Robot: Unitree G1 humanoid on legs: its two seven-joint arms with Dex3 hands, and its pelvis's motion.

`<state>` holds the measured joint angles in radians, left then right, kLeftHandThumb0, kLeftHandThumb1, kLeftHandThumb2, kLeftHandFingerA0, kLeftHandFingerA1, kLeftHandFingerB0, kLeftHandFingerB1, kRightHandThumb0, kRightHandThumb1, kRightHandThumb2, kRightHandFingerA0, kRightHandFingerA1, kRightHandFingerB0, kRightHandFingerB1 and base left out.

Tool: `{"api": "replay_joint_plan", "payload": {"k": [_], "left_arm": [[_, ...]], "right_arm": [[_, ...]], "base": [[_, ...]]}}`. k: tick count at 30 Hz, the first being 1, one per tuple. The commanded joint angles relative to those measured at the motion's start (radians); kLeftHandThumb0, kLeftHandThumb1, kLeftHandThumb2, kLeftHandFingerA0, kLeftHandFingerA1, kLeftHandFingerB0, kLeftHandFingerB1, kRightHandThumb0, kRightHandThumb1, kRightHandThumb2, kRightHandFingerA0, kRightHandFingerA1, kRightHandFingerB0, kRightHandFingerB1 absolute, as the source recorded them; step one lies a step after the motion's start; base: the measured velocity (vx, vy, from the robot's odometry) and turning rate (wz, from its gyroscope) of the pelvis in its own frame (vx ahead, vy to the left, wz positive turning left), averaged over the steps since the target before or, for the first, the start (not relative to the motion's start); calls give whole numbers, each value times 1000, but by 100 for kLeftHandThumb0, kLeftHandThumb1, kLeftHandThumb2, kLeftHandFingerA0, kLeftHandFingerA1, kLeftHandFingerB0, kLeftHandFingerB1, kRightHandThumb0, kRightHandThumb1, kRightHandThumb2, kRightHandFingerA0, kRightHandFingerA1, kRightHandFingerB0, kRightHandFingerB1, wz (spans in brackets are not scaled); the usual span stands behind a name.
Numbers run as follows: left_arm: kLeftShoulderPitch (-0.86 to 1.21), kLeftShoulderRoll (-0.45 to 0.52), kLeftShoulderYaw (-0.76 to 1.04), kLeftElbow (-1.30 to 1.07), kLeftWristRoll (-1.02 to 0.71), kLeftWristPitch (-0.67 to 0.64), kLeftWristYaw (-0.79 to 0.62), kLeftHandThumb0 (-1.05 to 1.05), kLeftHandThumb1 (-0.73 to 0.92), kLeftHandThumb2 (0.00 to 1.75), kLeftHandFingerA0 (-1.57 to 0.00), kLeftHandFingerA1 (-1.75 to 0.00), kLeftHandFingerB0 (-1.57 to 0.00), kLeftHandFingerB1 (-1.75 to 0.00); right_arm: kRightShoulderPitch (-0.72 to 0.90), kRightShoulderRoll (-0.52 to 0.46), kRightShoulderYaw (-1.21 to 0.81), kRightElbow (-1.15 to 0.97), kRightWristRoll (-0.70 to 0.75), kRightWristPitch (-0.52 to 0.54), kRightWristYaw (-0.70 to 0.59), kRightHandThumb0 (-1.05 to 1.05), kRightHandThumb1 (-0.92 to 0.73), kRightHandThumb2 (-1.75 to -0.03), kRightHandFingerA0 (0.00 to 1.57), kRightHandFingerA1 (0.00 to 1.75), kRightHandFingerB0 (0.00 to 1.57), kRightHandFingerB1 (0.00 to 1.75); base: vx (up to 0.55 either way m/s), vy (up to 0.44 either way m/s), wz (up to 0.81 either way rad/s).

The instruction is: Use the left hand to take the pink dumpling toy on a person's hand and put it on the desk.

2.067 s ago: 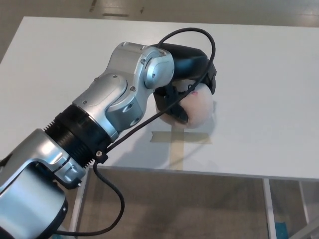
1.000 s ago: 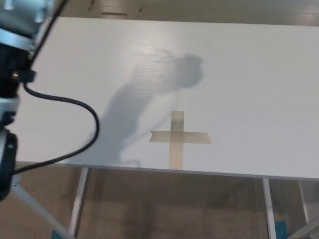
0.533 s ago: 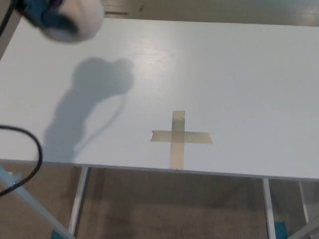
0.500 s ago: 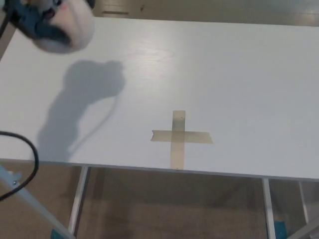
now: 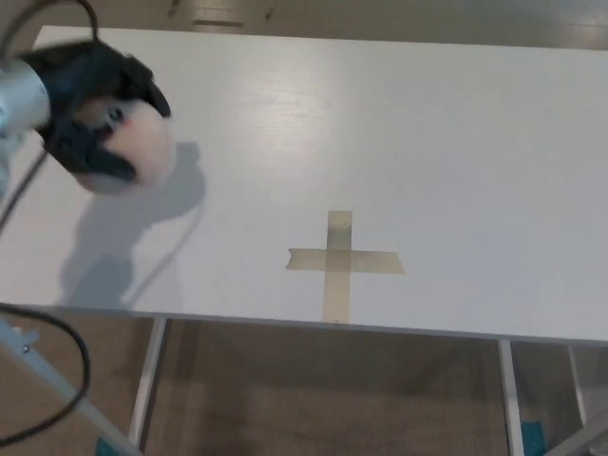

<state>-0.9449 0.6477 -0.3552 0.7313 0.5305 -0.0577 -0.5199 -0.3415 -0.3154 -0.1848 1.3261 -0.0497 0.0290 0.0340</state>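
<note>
Well left of the tape cross [image 5: 342, 261], the left hand [image 5: 90, 119] grips the pink dumpling toy [image 5: 128, 152] above the desk [image 5: 456, 142], apparently poised for setting down.

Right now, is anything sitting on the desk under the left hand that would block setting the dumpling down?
Nothing visible: the desk below the left hand and pink dumpling toy shows only shadow.

pink dumpling toy [image 5: 133, 152], black left hand [image 5: 90, 100], white desk [image 5: 427, 142]
</note>
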Motion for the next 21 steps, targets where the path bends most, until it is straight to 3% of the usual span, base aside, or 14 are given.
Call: {"api": "replay_joint_plan", "payload": {"k": [1, 10, 15, 16, 17, 18, 21], "left_arm": [[66, -52, -41, 36, 44, -8, 81, -25, 79, 64, -78, -50, -46, -37], [126, -109, -61, 18, 42, -17, 121, -26, 79, 63, -65, -45, -45, -37], [165, -117, -56, -1, 35, -12, 118, -27, 78, 63, -73, -48, -59, -41], [160, -118, -63, 11, 38, 3, 93, -46, 57, 74, -34, -45, -19, -37], [152, -118, -71, 22, 42, 19, 66, -46, 57, 74, -34, -45, -19, -37], [148, -114, -82, 15, 58, 42, 50, -69, 43, 75, 0, -3, -1, -10], [141, -106, -92, -8, 78, 89, 38, -72, 44, 77, 0, 0, 0, -8]], "right_arm": [[13, -2, -9, 3, 12, 12, 3, -26, -72, -62, 57, 42, 53, 42], [13, -3, -7, 2, 6, 4, 11, -25, -72, -62, 57, 42, 53, 42], [16, -4, -10, 2, 9, 3, 11, -25, -72, -62, 58, 42, 52, 41], [17, -4, -11, 2, 9, 2, 11, -25, -72, -62, 57, 42, 52, 41], [17, -4, -11, 2, 9, 2, 11, -25, -72, -62, 57, 42, 52, 41], [17, -3, -11, 2, 9, 2, 11, -25, -72, -62, 57, 42, 52, 41], [13, -3, -11, 2, 8, 3, 11, -25, -72, -62, 56, 42, 52, 41]], "base": [[0, 0, 0], [0, 0, 0], [0, 0, 0], [0, 0, 0], [0, 0, 0], [0, 0, 0], [0, 0, 0]]}}
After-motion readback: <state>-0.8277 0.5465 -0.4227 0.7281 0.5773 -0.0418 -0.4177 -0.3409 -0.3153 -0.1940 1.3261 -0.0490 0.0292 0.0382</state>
